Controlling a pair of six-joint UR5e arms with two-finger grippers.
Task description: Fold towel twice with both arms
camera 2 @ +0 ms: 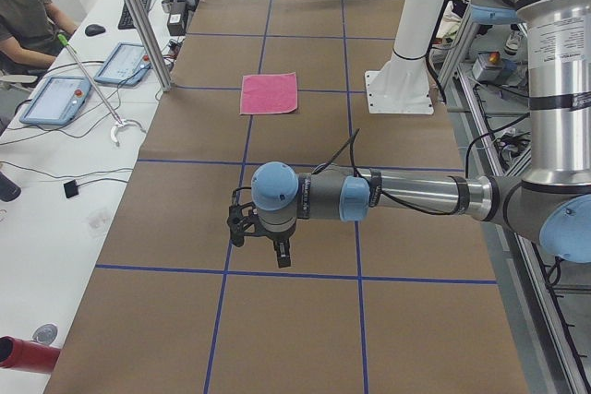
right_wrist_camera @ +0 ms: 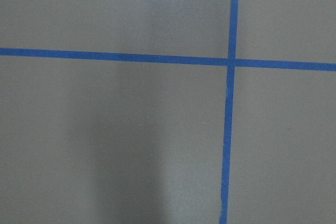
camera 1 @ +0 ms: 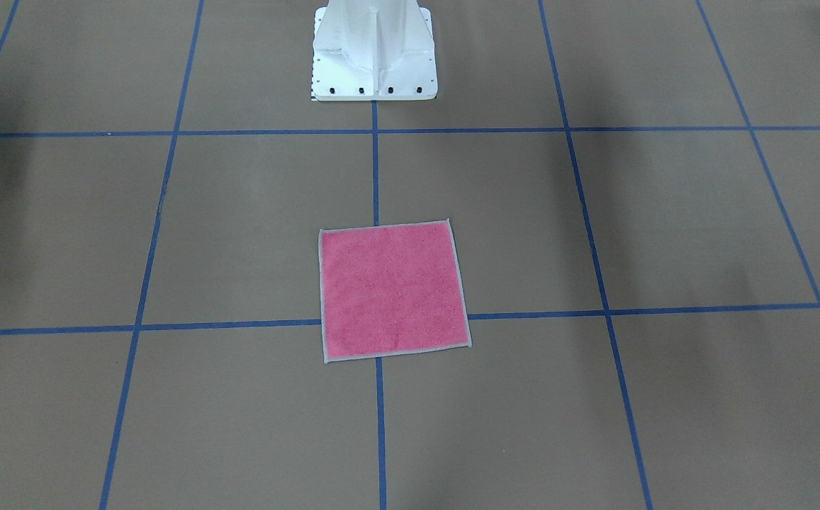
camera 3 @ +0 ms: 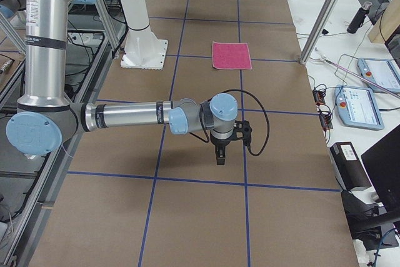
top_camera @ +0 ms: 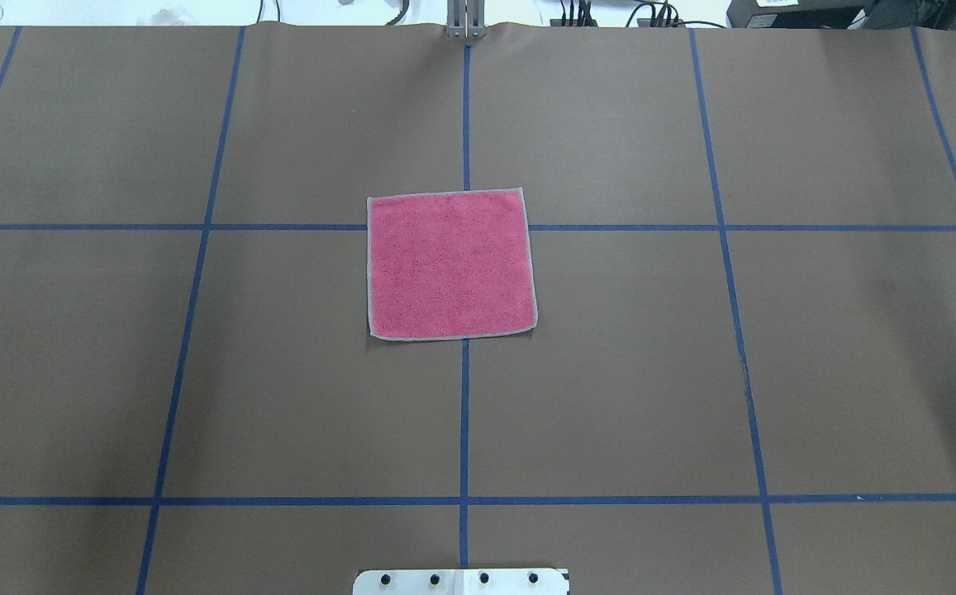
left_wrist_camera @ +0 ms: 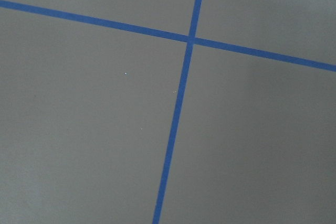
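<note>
The towel (camera 1: 393, 290) (top_camera: 450, 264) lies flat and unfolded at the table's middle, pink face up with a light grey edging. It shows small in the side views (camera 2: 269, 93) (camera 3: 231, 55). My left gripper (camera 2: 261, 248) hangs over bare table well to the towel's left, fingers pointing down. Over bare table far to the other side hangs my right gripper (camera 3: 220, 156). Each shows only in a side view, so I cannot tell whether it is open or shut. Both wrist views hold only brown table and blue tape lines.
The white pedestal base (camera 1: 374, 53) (top_camera: 461, 582) stands on the robot's side of the towel. Blue tape (top_camera: 465, 413) grids the brown table. A side bench carries tablets (camera 2: 55, 99) (camera 3: 359, 104) and cables, and a person (camera 2: 23, 6) sits there.
</note>
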